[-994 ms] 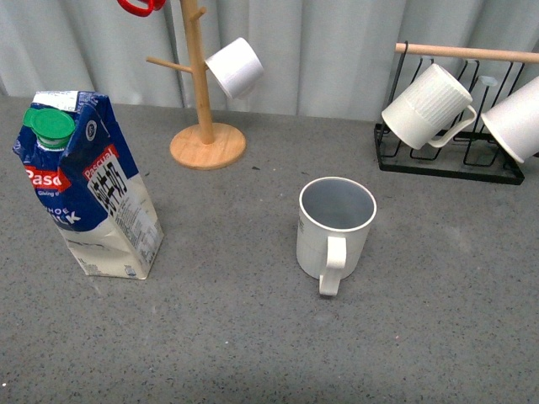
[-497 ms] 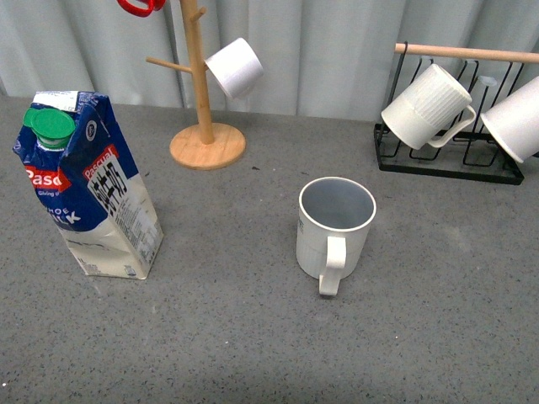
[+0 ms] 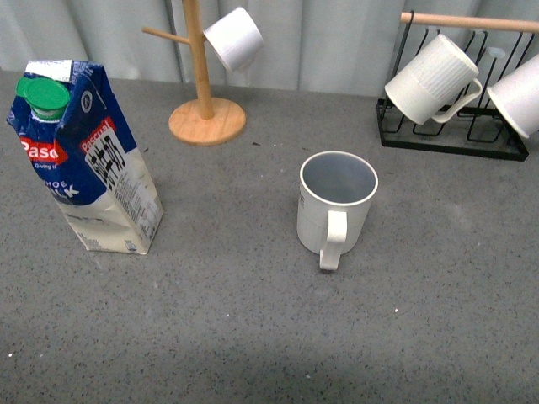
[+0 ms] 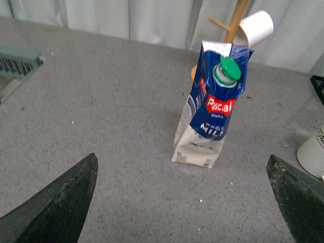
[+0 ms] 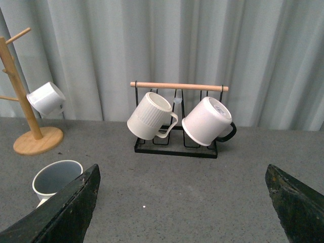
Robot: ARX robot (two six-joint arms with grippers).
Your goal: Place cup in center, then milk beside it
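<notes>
With the cup (image 3: 336, 210) standing upright near the middle of the surface (image 3: 253, 337), I judge that step done, leaving the milk carton (image 3: 84, 160), well apart on its left, to move, my left fingers (image 4: 61, 207) and right fingers (image 5: 68, 202) spread wide, empty.

— What does the counter (image 3: 210, 337) carry?
— It is grey and speckled. The milk (image 3: 88, 160) stands at the left. The cup (image 3: 335, 210) sits upright near the middle, well apart from it.
— And at the back?
— The round base of the wooden mug tree (image 3: 207, 122), and at the right a black wire rack (image 3: 455, 149).
</notes>
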